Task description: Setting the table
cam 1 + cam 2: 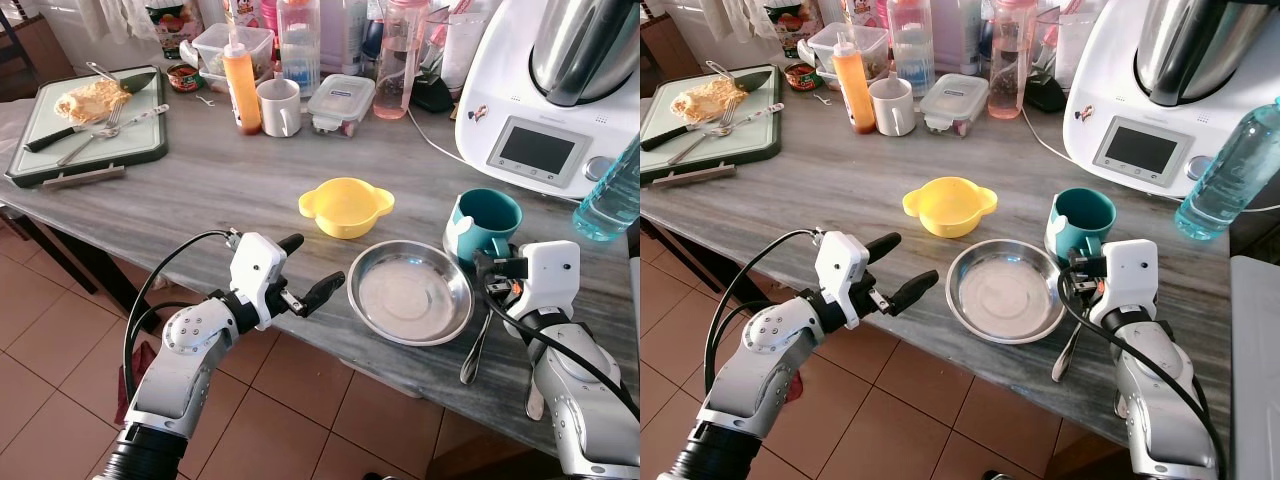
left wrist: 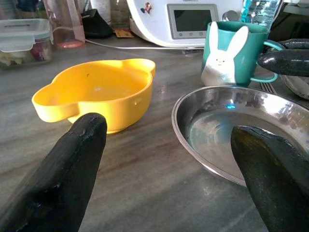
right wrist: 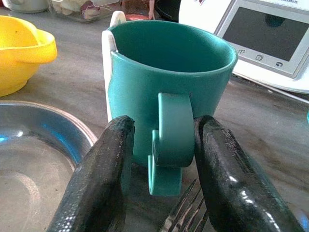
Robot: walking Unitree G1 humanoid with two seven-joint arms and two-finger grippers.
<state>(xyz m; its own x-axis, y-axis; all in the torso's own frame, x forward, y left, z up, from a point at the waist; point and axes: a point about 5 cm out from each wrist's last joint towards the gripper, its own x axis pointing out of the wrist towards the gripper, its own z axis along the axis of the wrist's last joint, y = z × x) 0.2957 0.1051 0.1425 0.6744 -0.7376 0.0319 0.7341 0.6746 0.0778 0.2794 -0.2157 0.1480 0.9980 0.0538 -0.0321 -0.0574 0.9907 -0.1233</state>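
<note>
On the grey table, a round steel plate [image 1: 410, 292] lies near the front edge. Behind it is a yellow two-handled bowl [image 1: 345, 205]. To the plate's right stands a teal mug [image 1: 485, 222] with a white rabbit on its side [image 2: 224, 58]. My right gripper [image 3: 161, 159] is at the mug, open narrowly. Its fingers [image 3: 104, 174] flank the mug's handle [image 3: 174, 130], with a gap on one side. A fork [image 1: 475, 350] lies on the table under that wrist. My left gripper [image 1: 315, 262] hovers open just left of the plate, holding nothing.
A white kitchen machine [image 1: 550, 90] and a clear blue bottle [image 1: 615, 195] stand at the back right. An orange sauce bottle [image 1: 241, 85], a white mug [image 1: 279, 105] and food containers line the back. A cutting board [image 1: 40, 160] with food and cutlery lies far left.
</note>
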